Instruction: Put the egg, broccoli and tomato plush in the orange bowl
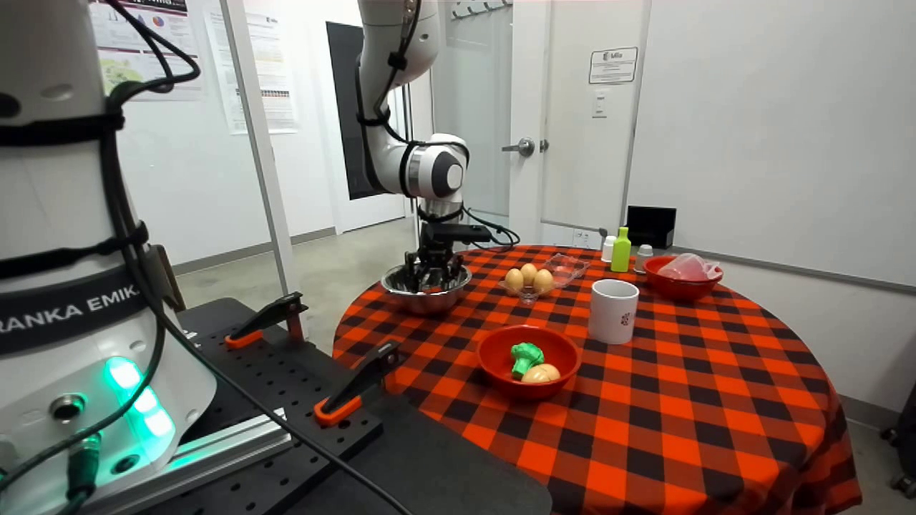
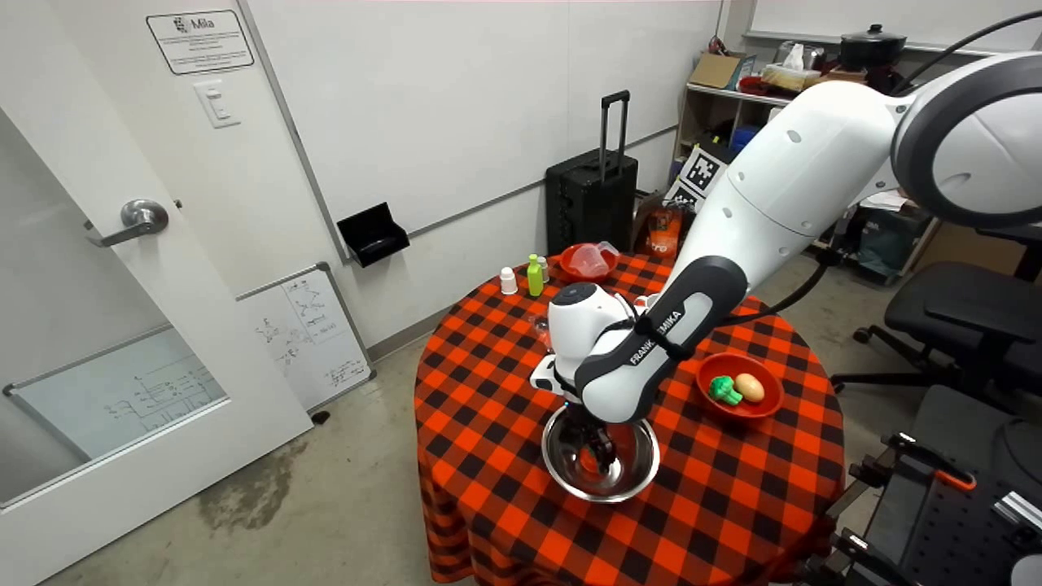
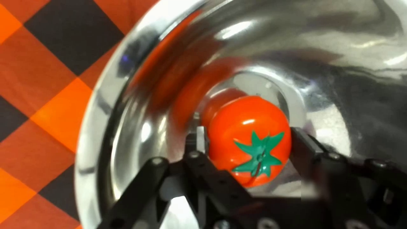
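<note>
Red and black checks are running across the tablecloth [image 1: 687,408], and in an exterior view a shiny steel bowl [image 1: 427,304] is standing at the far left. The white arm [image 1: 429,170] is reaching down over that bowl, with its gripper [image 3: 251,140] sitting low inside the rim. In the wrist view the fingers [image 3: 200,140] are gripping the tomato plush [image 3: 248,119], one pressing against its left side and one against its right; the tomato is lying low in the steel bowl, its green leaves showing. The orange bowl [image 1: 494,357] is resting nearer and more to the right, well apart from the steel one. Inside it, the broccoli [image 1: 527,356] and the egg [image 1: 542,373] are lying just beside each other, as both exterior views are showing. To its right and slightly farther off, a white cup [image 1: 612,312] is standing upright. Three more eggs [image 1: 529,273] are sitting in a clear carton [image 1: 570,266] on the far side. At the far right, a green bottle [image 1: 620,252] is standing between two small white containers [image 1: 609,249], while a red bowl [image 1: 673,287] beside them is holding something pinkish and see-through [image 1: 688,267].
</note>
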`<state>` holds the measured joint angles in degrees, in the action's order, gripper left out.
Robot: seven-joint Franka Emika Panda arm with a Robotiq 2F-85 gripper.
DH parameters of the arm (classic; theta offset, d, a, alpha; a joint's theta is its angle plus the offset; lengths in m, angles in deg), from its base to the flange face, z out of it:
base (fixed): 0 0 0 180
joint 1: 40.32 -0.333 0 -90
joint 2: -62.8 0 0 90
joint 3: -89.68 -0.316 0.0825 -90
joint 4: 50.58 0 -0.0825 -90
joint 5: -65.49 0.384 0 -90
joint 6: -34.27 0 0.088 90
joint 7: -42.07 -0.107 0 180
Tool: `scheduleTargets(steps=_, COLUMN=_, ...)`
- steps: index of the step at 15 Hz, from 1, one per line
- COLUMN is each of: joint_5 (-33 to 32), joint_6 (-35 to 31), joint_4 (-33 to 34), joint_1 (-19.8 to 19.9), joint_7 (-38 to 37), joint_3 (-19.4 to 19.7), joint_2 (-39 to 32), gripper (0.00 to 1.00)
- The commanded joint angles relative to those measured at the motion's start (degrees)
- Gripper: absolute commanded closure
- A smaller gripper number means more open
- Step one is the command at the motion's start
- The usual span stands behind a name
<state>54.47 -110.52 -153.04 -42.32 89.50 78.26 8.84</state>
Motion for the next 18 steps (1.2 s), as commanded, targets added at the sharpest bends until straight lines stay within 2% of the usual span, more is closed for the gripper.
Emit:
scheduleTargets(steps=1, joint_5=-1.6, joint_6=0.8, joint_4=0.5, joint_1=-0.6, joint_7=-0.4, joint_3=0.8, joint_2=0.2, gripper=0.62)
scheduleTargets(steps=6, joint_5=-0.8, joint_6=0.2, joint_4=-3.6, joint_1=1.3, joint_7=-0.2, joint_3=0.4, joint_2=4.5, gripper=0.62)
scheduleTargets(steps=9, joint_5=-0.3, joint_6=-1.4, joint_4=-8.1, joint_1=2.7, joint_7=-1.1, joint_3=0.5, joint_2=9.4, gripper=0.62)
scheduleTargets(steps=14, joint_5=1.2, joint_6=-4.0, joint_4=-16.2, joint_1=5.5, joint_7=-4.4, joint_3=1.4, joint_2=18.1, gripper=0.62)
scheduleTargets(steps=18, joint_5=2.7, joint_6=-7.0, joint_4=-22.8, joint_1=8.5, joint_7=-9.2, joint_3=3.7, joint_2=24.3, gripper=0.62)
